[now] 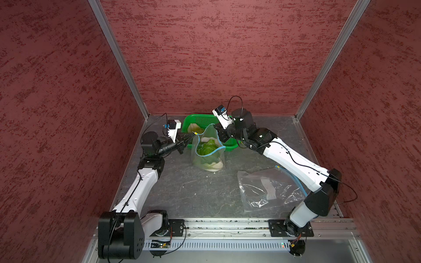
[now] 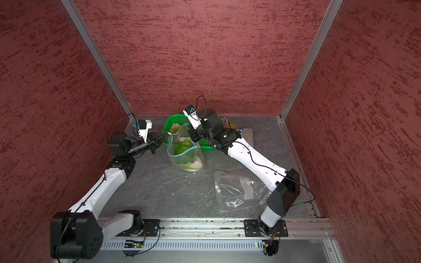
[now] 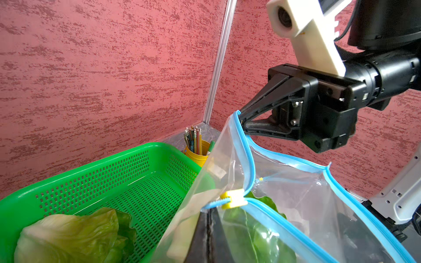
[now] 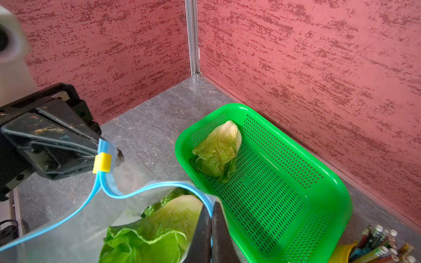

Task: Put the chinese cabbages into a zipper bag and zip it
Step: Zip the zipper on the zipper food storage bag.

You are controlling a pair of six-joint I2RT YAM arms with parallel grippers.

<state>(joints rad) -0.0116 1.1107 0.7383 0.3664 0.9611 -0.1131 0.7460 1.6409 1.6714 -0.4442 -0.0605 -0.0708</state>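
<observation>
Left jaws were clamped on the bag (image 1: 210,134) corner beside its yellow slider (image 3: 233,199); right jaws pinched the opposite rim. Cabbages (image 1: 206,149) sat inside the open bag on the table (image 1: 182,189); one cabbage (image 4: 218,150) lay in the green basket (image 4: 284,145).

The zipper bag (image 3: 296,200) is clear, glossy plastic film with a smooth blue zip strip and a yellow hard-plastic slider (image 3: 233,198). The basket (image 4: 284,205) is shiny green perforated plastic. The chinese cabbages (image 4: 218,152) look crinkled and waxy. The surface (image 1: 193,193) is matt, grey and stone-veined. The walls (image 1: 227,57) are rough red.
</observation>
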